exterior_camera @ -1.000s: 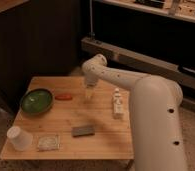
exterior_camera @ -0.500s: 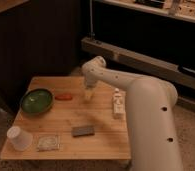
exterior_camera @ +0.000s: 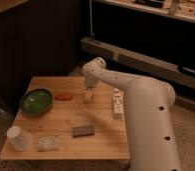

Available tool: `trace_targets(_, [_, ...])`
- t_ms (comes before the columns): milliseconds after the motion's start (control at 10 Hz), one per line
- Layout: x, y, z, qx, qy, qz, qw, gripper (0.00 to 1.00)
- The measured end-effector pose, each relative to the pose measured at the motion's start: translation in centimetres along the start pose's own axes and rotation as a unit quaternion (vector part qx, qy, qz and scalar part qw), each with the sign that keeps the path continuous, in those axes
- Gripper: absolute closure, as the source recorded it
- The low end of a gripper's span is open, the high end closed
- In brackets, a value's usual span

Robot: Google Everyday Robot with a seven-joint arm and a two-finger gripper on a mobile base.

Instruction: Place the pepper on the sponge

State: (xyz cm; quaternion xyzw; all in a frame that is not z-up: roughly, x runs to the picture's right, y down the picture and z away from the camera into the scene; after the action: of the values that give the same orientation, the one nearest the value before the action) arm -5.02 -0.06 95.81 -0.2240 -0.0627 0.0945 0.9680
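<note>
Pale smooth plastic gripper (exterior_camera: 89,94) over matt wooden table (exterior_camera: 66,114); glossy green bowl (exterior_camera: 24,98)

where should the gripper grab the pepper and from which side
Across its slim middle, from straight above: the pepper lies flat on the table, long axis running left-right, close beside the green bowl. The gripper hangs just right of it in the picture.
</note>
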Motion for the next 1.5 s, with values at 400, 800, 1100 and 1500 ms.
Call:
trace_targets(400, [-1.6,0.4,0.7,-0.055,-0.035,-0.024,0.9976,0.20])
trace_targets(800, [-5.0,1.9,1.9,-0.141,-0.116,-0.053,0.9818,0.20])
trace_targets(1100, [-5.7,2.6,1.2,-0.143,-0.173,-0.064,0.9724,0.20])
trace_targets(1500, [-6.7,3.9,-0.3,-0.094,-0.219,-0.086,0.9674,0.20])
